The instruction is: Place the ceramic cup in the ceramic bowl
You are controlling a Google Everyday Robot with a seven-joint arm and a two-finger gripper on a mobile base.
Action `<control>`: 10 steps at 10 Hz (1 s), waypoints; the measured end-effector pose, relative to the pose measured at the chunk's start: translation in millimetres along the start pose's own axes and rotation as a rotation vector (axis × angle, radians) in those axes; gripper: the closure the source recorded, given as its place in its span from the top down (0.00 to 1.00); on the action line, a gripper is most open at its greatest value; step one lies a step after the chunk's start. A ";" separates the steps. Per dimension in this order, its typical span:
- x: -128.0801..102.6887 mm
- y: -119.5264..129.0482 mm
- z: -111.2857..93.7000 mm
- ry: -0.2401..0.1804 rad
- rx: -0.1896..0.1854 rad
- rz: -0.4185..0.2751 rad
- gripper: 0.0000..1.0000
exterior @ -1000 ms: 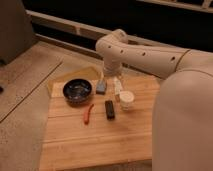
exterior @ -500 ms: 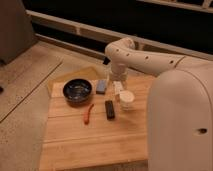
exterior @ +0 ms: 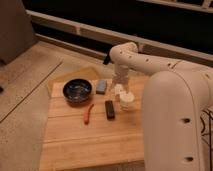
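Observation:
The ceramic cup [exterior: 126,99], small and off-white, stands upright on the wooden table [exterior: 75,142], right of centre. The ceramic bowl [exterior: 77,90], round and glossy black, sits at the table's left rear, well apart from the cup. My gripper [exterior: 119,88] hangs from the white arm [exterior: 131,57] and points down. It is just behind and left of the cup, close to its rim. I cannot tell whether it touches the cup.
A small grey-blue block [exterior: 102,86] lies between the bowl and the gripper. A flat black bar [exterior: 109,109] lies to the left of the cup, and a thin red object [exterior: 88,114] to its left. The robot's white body [exterior: 175,120] fills the right side.
The arm and gripper have shifted a little to the right and down, towards the cup. The cup, the bowl and the other objects have not moved.

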 end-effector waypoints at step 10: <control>-2.2 0.7 55.5 0.201 0.081 -0.034 0.21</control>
